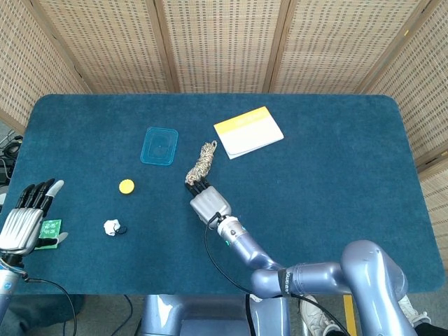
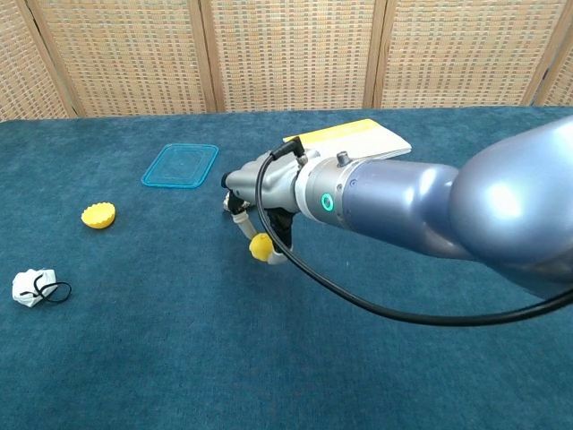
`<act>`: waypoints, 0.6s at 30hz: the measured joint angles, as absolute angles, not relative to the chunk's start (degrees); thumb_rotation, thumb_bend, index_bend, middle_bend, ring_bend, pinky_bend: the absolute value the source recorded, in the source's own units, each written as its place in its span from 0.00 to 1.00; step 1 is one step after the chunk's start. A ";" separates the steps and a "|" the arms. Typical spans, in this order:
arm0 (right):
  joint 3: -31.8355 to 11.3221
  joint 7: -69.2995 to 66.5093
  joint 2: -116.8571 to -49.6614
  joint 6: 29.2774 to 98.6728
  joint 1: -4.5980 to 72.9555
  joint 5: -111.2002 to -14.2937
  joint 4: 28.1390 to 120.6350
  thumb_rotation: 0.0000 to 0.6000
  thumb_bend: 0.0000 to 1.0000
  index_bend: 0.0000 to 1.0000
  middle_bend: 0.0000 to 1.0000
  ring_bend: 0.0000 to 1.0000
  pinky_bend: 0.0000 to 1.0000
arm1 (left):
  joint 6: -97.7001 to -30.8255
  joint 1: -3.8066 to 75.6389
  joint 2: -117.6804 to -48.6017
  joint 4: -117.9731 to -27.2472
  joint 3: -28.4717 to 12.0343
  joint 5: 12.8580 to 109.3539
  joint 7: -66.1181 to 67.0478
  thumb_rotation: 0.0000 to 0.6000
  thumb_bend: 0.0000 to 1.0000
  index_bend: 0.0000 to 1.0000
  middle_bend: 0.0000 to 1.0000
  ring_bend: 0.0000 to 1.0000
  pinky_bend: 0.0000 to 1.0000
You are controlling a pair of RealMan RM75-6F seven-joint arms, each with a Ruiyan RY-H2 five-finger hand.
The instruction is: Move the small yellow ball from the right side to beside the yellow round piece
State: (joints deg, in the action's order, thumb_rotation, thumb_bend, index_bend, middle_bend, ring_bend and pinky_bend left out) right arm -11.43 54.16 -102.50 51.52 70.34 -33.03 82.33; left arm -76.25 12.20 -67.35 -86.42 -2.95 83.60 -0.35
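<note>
Ball (image 2: 260,246), small, yellow, pinched by right hand (image 2: 264,199) above table (image 2: 179,358).

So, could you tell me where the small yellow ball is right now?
In the chest view the small yellow ball is held under the right hand, mid-table, well right of the yellow round piece.

Bright, even light; soft shadows; sharp focus.

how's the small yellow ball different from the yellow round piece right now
The small yellow ball is smooth and held in the right hand; the yellow round piece is a cup with ridged sides, lying free on the table. The ball looks smaller. Both are yellow.
</note>
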 measured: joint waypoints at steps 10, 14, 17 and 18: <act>-9.52 53.21 -104.80 51.22 70.53 -31.92 77.91 1.00 0.26 0.57 0.00 0.00 0.00 | -75.49 12.66 -67.63 -86.49 -2.76 83.36 0.46 1.00 0.00 0.00 0.00 0.00 0.00; -9.12 53.35 -104.92 51.21 70.54 -31.35 77.47 1.00 0.16 0.49 0.00 0.00 0.00 | -75.42 12.75 -67.63 -86.49 -2.75 83.24 0.54 1.00 0.00 0.00 0.00 0.00 0.00; -8.98 53.67 -104.98 51.44 70.58 -30.49 77.41 1.00 0.14 0.46 0.00 0.00 0.00 | -75.49 12.75 -67.61 -86.56 -2.71 83.29 0.54 1.00 0.00 0.00 0.00 0.00 0.00; -8.92 53.71 -105.01 51.57 70.58 -30.43 77.39 1.00 0.14 0.45 0.00 0.00 0.00 | -75.53 12.74 -67.59 -86.58 -2.72 83.28 0.52 1.00 0.00 0.00 0.00 0.00 0.00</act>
State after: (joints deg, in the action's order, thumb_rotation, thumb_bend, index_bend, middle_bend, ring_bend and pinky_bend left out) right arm -8.92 53.71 -105.01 51.57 70.58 -30.43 77.39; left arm -75.53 12.74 -67.59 -86.58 -2.72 83.28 0.52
